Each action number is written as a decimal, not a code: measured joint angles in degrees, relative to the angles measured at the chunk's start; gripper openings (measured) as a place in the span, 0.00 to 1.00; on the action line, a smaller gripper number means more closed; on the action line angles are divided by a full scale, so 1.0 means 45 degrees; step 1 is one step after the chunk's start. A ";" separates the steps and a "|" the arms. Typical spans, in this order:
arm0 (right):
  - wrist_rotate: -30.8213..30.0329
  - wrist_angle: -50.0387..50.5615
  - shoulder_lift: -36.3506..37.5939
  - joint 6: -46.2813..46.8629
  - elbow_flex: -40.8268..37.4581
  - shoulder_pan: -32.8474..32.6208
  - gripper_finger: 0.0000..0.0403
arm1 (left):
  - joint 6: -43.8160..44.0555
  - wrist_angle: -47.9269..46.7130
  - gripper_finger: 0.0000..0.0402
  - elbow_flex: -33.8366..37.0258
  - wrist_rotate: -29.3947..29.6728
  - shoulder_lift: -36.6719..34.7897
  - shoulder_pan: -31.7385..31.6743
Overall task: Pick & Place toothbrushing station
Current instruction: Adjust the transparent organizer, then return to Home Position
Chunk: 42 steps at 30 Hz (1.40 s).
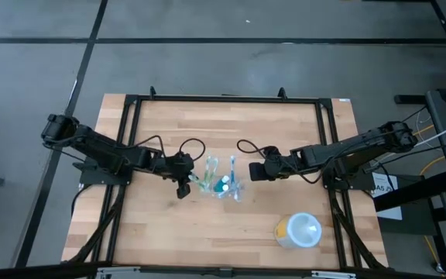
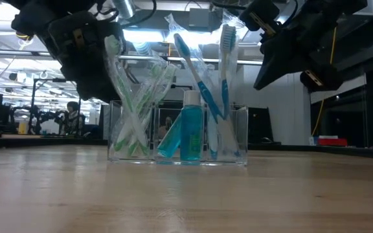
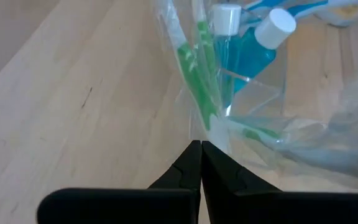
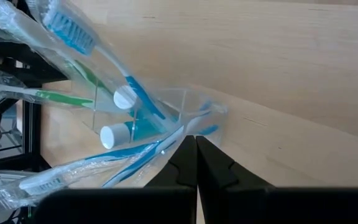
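Mid-table: toothbrushing station (image 1: 221,186) — clear plastic box, upright on the wood table (image 1: 169,232).
Count: 4 wrapped toothbrushes — 2 green (image 2: 131,97), 2 blue (image 2: 206,77); 2 teal bottles (image 2: 190,133) w/ white caps; 1 white cup (image 1: 299,230) near the front edge.
Left gripper (image 3: 200,149): fingers pressed together, tips at a station end.
Right gripper (image 4: 194,140): fingers closed too, tips at the opp. end.

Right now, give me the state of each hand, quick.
Left hand: shut, empty, beside the green toothbrushes in the clear holder.
Right hand: shut, empty, at the holder's other end.
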<state>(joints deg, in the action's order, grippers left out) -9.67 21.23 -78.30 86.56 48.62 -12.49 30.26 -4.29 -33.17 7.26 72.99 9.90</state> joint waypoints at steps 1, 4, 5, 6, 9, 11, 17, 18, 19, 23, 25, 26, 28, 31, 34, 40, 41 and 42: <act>0.0000 0.0000 0.0000 0.0000 0.0000 0.0000 0.00 | -0.0017 0.0048 0.01 0.0000 -0.0079 0.0000 -0.0058; -0.0003 -0.0005 0.0000 -0.0004 0.0000 0.0000 0.00 | -0.0033 -0.0092 0.00 0.0000 -0.0279 0.0000 -0.0162; -0.0030 -0.0003 0.0000 -0.0013 0.0000 0.0000 0.00 | -0.0033 -0.0105 0.00 0.0000 -0.0289 0.0000 -0.0146; -0.0080 -0.0008 0.0000 -0.0030 0.0000 0.0000 0.00 | -0.0030 -0.0097 0.01 0.0000 -0.0292 0.0000 -0.0136; -0.0102 -0.0019 0.0000 -0.0053 0.0000 0.0000 0.00 | -0.0102 0.0012 0.01 0.0000 -0.0347 0.0012 -0.0133; -0.0150 -0.0029 0.0000 -0.0096 0.0000 -0.0005 0.00 | -0.0130 0.0063 0.00 0.0000 -0.0338 0.0053 -0.0218; -0.0428 -0.0080 0.0057 -0.0367 0.0000 -0.0034 0.00 | -0.0451 0.0428 0.01 0.0000 -0.0331 0.0126 -0.0588; -0.0540 -0.0178 0.0084 -0.0506 0.0000 -0.0037 0.00 | -0.0541 0.0473 0.00 0.0000 -0.0326 0.0124 -0.0668; -0.0687 -0.0188 0.0175 -0.0693 0.0000 -0.0071 0.00 | -0.0642 0.0453 0.00 0.0000 -0.0313 0.0121 -0.0769; -0.1720 0.0183 0.0981 -0.1260 0.0000 -0.0283 0.00 | -0.1345 -0.0091 0.01 0.0004 -0.0185 -0.0118 -0.1115; -0.2345 0.0621 0.1598 -0.1411 0.0000 -0.0419 0.00 | -0.1772 -0.0262 0.00 0.0005 -0.0164 -0.0519 -0.1378; -0.2676 0.1067 0.2024 -0.1457 0.0000 -0.0513 0.00 | -0.2033 -0.0474 0.00 0.0005 -0.0229 -0.0841 -0.1536; -0.3291 0.1785 0.2809 -0.1584 0.0000 -0.0693 0.00 | -0.2521 -0.0583 0.00 0.0000 -0.0598 -0.1515 -0.1876; -0.4229 0.2799 0.4079 -0.1770 0.0000 -0.1040 0.00 | -0.2997 -0.1214 0.01 0.0005 -0.1035 -0.2875 -0.2404; -0.5135 0.3302 0.5203 -0.2356 0.0000 -0.1408 0.00 | -0.3220 -0.1726 0.00 0.0005 -0.1348 -0.4595 -0.2944; -0.6652 0.3626 0.6920 -0.3536 0.0000 -0.1938 0.00 | -0.3026 -0.2596 0.01 0.0000 -0.2191 -0.7833 -0.3727; -0.6737 0.3630 0.7151 -0.3777 0.0000 -0.2018 0.00 | -0.2967 -0.2869 0.00 0.0000 -0.2193 -0.8279 -0.3742; -0.6761 0.3603 0.7362 -0.4100 0.0000 -0.2102 0.00 | -0.2904 -0.2986 0.00 0.0000 -0.2196 -0.8666 -0.3742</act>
<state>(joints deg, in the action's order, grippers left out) -40.10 37.45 -45.17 68.12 48.62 -21.95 17.19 -17.73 -33.17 -2.62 34.00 -6.94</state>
